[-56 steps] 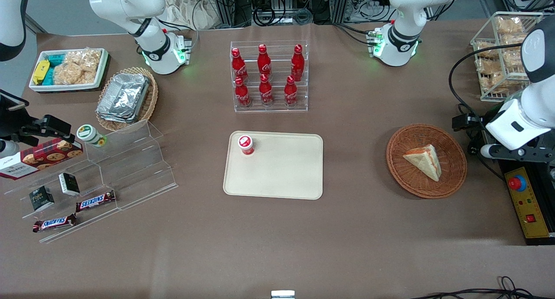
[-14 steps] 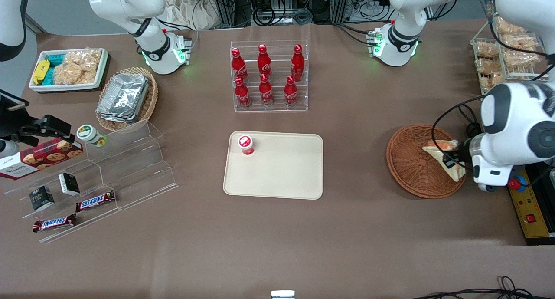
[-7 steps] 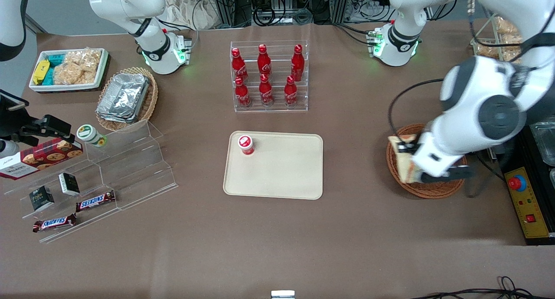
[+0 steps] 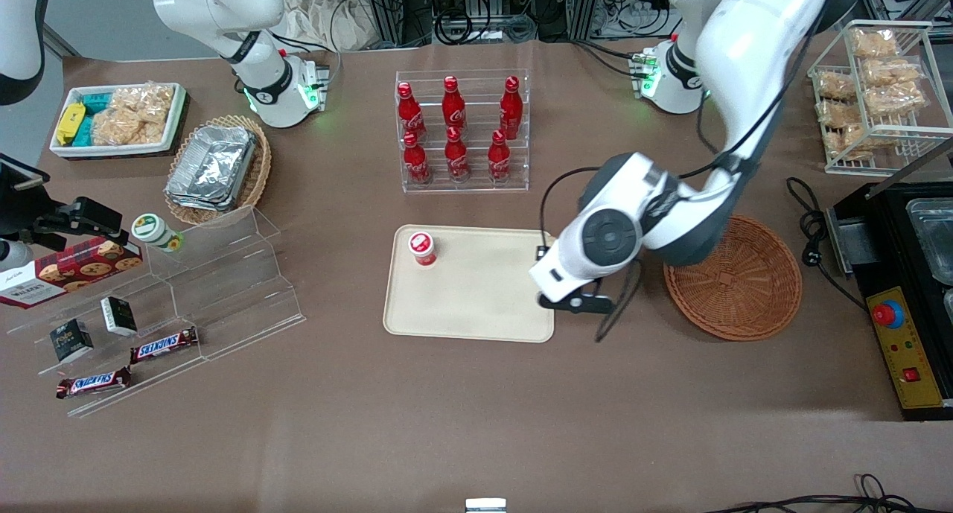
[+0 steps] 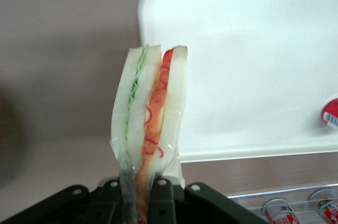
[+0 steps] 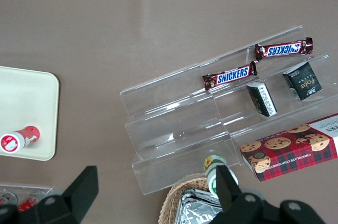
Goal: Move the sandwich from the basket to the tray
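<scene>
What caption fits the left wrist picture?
The gripper holds the sandwich above the table beside the tray.

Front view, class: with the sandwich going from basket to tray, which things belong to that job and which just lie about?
Job: sandwich, clamped in the end effector at the tray's edge; basket; tray.

Lying about: cola bottles, Snickers bars, foil containers, small red cup on the tray.

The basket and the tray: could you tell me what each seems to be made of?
The basket looks like woven wicker, reddish-brown, with visible ribbed strands. The tray seems smooth cream plastic, matte, with a moulded rim. The claw, at the tray's edge, grips the sandwich, apparently in clear film.
</scene>
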`<move>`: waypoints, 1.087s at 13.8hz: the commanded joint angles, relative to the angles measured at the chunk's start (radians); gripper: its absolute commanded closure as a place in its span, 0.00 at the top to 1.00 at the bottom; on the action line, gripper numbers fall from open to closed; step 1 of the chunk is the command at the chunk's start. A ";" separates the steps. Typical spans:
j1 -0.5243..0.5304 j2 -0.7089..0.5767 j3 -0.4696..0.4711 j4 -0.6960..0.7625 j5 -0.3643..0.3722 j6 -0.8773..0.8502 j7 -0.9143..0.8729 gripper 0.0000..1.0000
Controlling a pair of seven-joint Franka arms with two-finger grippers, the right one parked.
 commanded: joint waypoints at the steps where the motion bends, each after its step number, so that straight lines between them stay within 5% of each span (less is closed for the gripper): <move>1: -0.054 0.100 0.006 0.065 0.081 0.012 -0.050 0.00; 3: -0.076 0.157 0.006 0.088 0.103 0.061 -0.078 0.02; 4: -0.074 0.171 0.006 0.091 0.101 0.070 -0.093 0.20; 5: -0.074 0.172 0.006 0.090 0.101 0.070 -0.109 0.51; 6: -0.074 0.172 0.006 0.091 0.103 0.070 -0.112 1.00; 12: -0.050 0.092 0.008 0.131 0.095 0.029 -0.121 1.00; 15: 0.061 -0.043 0.002 0.122 0.089 -0.133 -0.095 1.00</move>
